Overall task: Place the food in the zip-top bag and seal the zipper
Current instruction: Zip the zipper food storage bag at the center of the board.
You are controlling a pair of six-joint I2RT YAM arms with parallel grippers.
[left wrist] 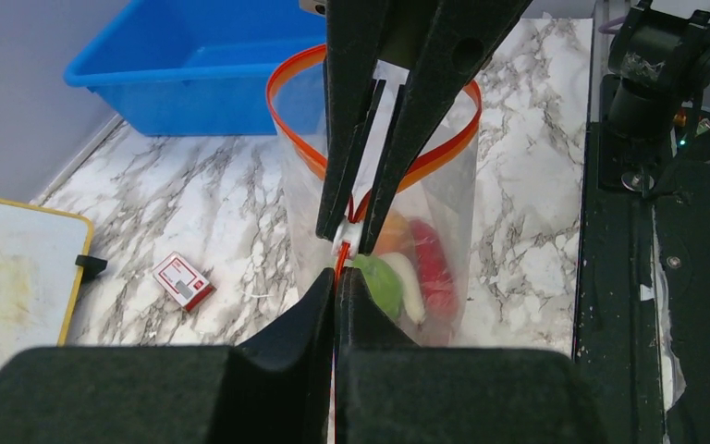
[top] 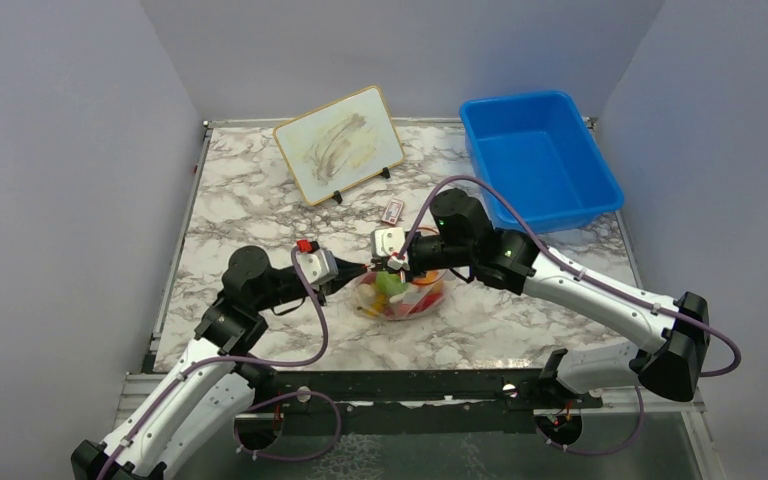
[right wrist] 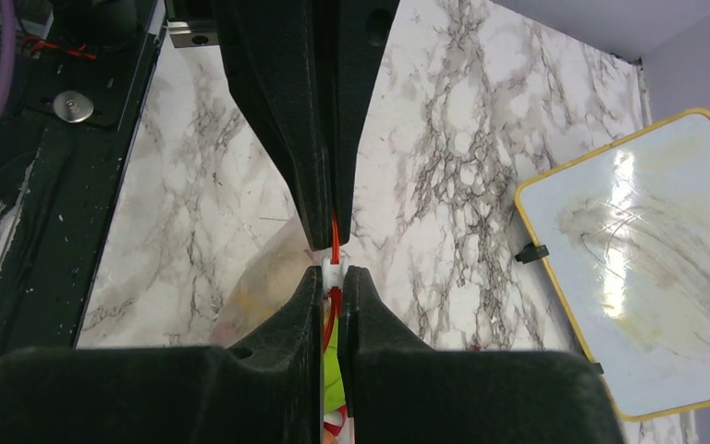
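Observation:
The clear zip-top bag [top: 405,298] stands mid-table with the food inside: a green round fruit [left wrist: 384,282], a white mushroom [left wrist: 411,291], a red chili [left wrist: 434,264] and an orange piece [left wrist: 393,231]. Its red-orange zipper [left wrist: 272,91] gapes in a loop at the far end of the mouth. My left gripper [top: 360,270] is shut on the zipper strip at the near end, seen in the left wrist view [left wrist: 336,277]. My right gripper [top: 397,263] meets it tip to tip, shut on the white zipper slider [right wrist: 331,273]. The green fruit also shows in the right wrist view [right wrist: 333,361].
A blue bin [top: 520,103] stands at the back right. A small whiteboard [top: 340,145] leans on a stand at the back centre. A red-and-white card [top: 393,210] lies just behind the bag. The black base rail [top: 410,385] runs along the near edge.

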